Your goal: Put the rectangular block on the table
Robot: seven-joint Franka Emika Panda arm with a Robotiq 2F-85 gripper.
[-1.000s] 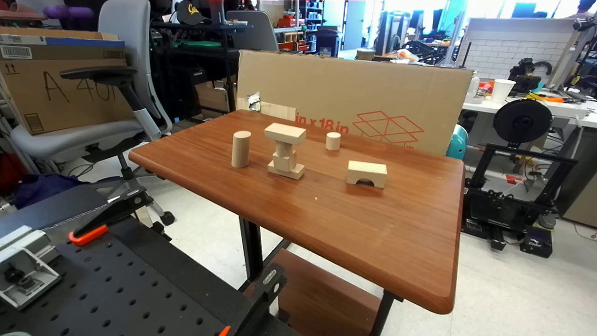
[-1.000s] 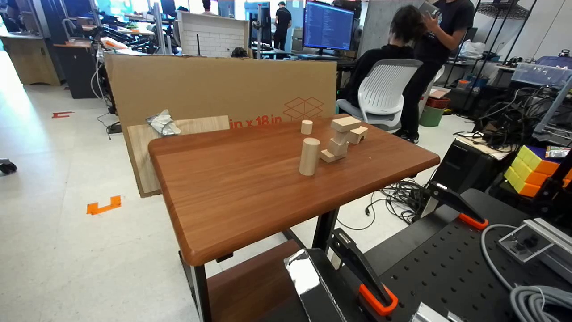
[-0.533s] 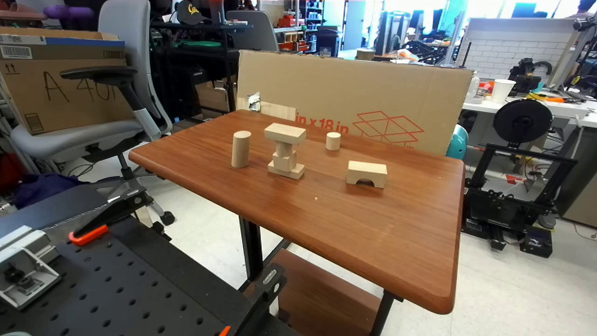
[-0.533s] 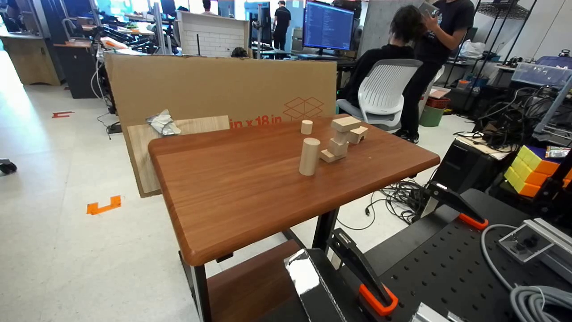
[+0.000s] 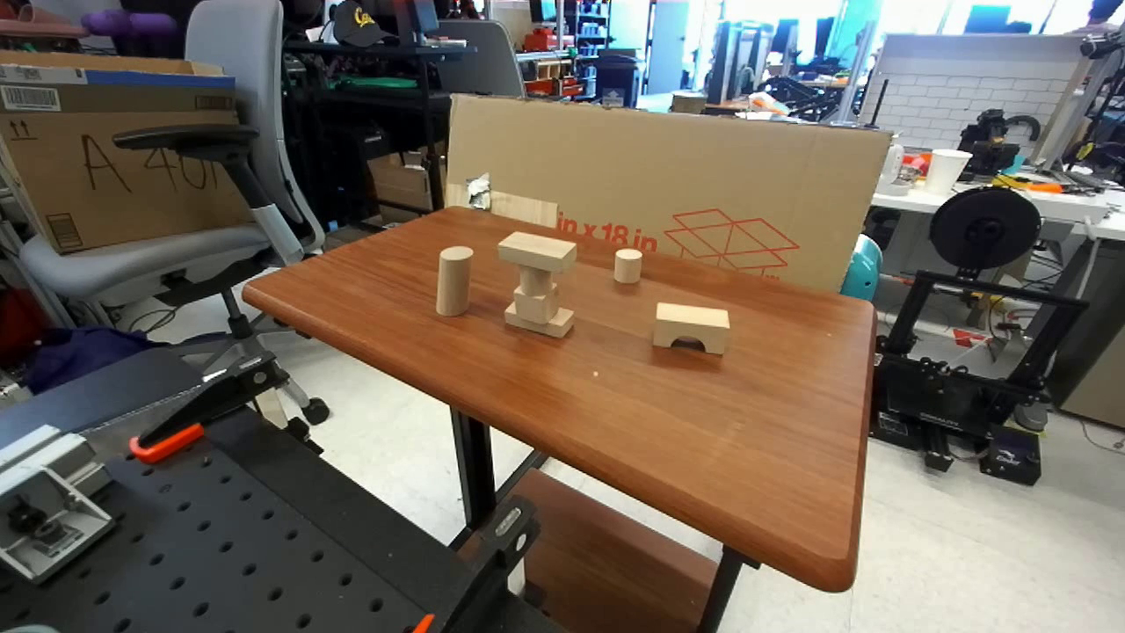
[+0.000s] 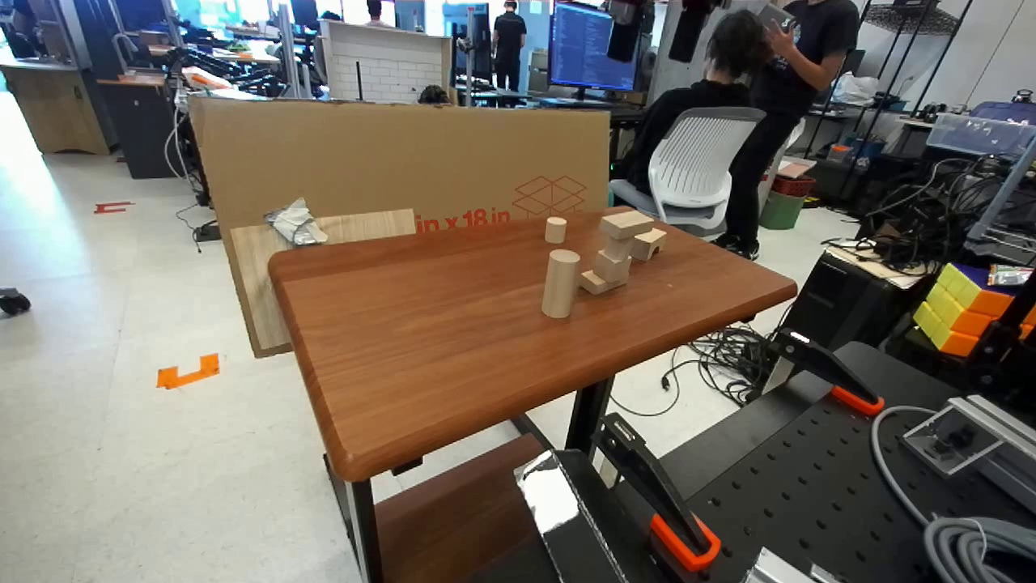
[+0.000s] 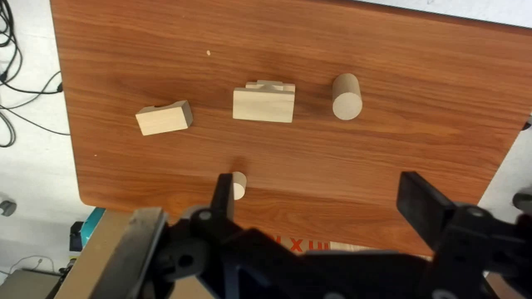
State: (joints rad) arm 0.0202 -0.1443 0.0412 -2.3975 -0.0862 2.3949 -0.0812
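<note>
The rectangular block [image 5: 537, 252] is a flat pale slab lying across the top of a small stack. It also shows in an exterior view [image 6: 626, 223] and in the wrist view [image 7: 263, 106]. Below it are a narrow piece, a cube-like block [image 5: 536, 304] and a similar flat slab [image 5: 555, 325] that rests on the table [image 5: 747, 422]. My gripper [image 7: 317, 174] is open, with nothing between its fingers. It hangs high above the table; its fingertips show at the top edge of an exterior view [image 6: 655, 48].
A tall cylinder [image 5: 453, 281] stands beside the stack. A short cylinder [image 5: 627, 266] stands behind it, partly hidden by a finger in the wrist view. A bridge-shaped block [image 5: 691, 328] sits off to one side. A cardboard sheet [image 5: 668, 167] stands along the table's far edge.
My gripper's fingertips have come into view at the top edge of an exterior view. The stack and the other blocks have not moved.
</note>
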